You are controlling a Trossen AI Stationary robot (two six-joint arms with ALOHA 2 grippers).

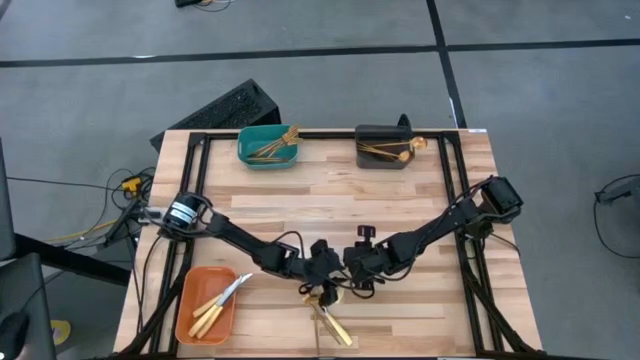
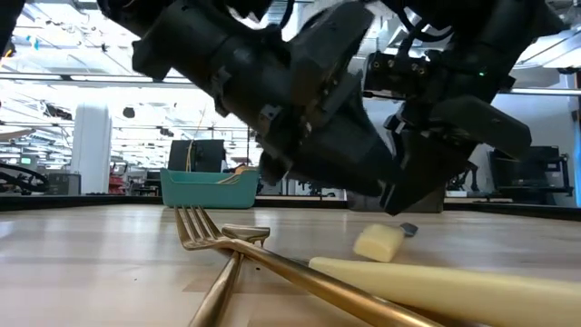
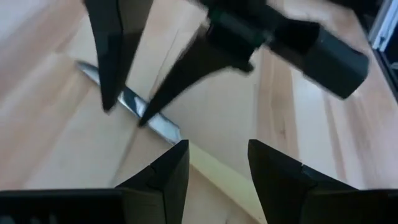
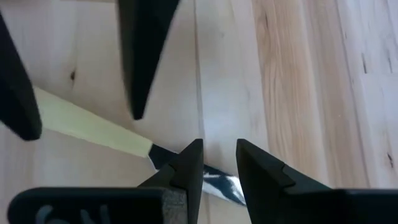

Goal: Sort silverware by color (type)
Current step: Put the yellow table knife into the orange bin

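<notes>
Both tools meet at the lower centre of the high view, over the light wooden tabletop (image 1: 400, 200). The left tool (image 3: 216, 163) is spread above a cream-handled knife with a silver blade (image 4: 93, 127). The right tool (image 4: 219, 163) straddles that blade, fingers apart. A slim gold fork (image 2: 211, 232) lies beside it.

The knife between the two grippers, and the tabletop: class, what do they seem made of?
Knife: the blade looks like polished metal, since it glints and mirrors; the cream handle is matte, perhaps plastic or resin. Tabletop: pale wood, joined in strips with visible grain and a smooth finish.
</notes>
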